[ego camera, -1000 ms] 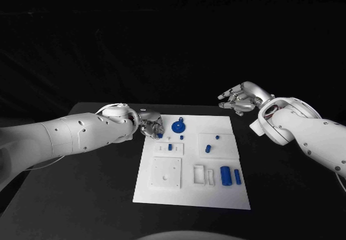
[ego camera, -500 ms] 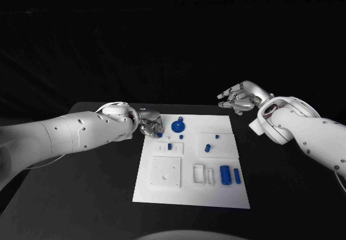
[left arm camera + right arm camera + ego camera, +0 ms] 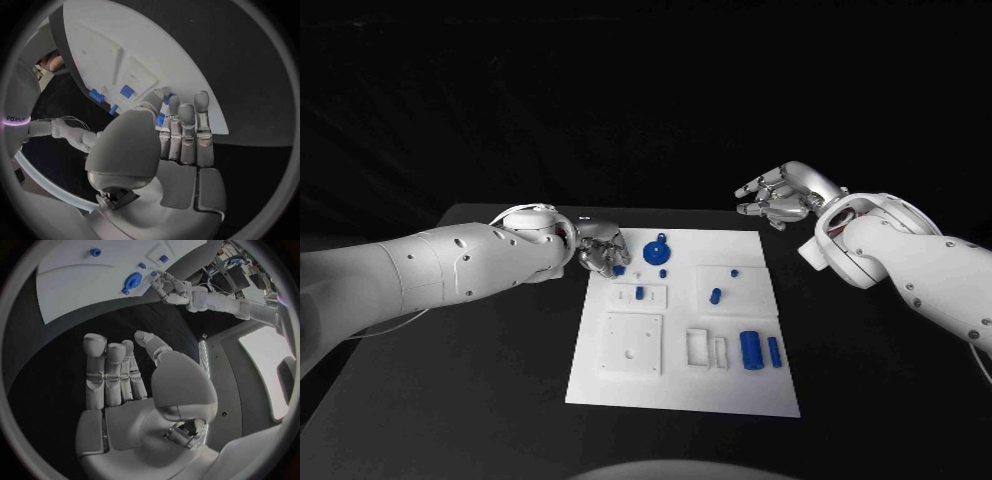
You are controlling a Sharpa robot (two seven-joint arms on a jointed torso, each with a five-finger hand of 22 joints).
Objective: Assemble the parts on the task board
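- Little had shifted since the earlier frames: the left hand (image 3: 600,247) stayed at the task board's (image 3: 678,390) far-left corner, pinching a small blue part (image 3: 619,270).
- The part looked light, rigid and slippery, best pinched at its sides.
- The right hand (image 3: 783,196) hovered with its fingers curled, empty, beyond the bench (image 3: 473,400).

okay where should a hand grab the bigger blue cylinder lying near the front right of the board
Probably across its middle, from above: the bigger blue cylinder lies flat on the task board, its curved sides exposed, with a slimmer blue piece close beside it.
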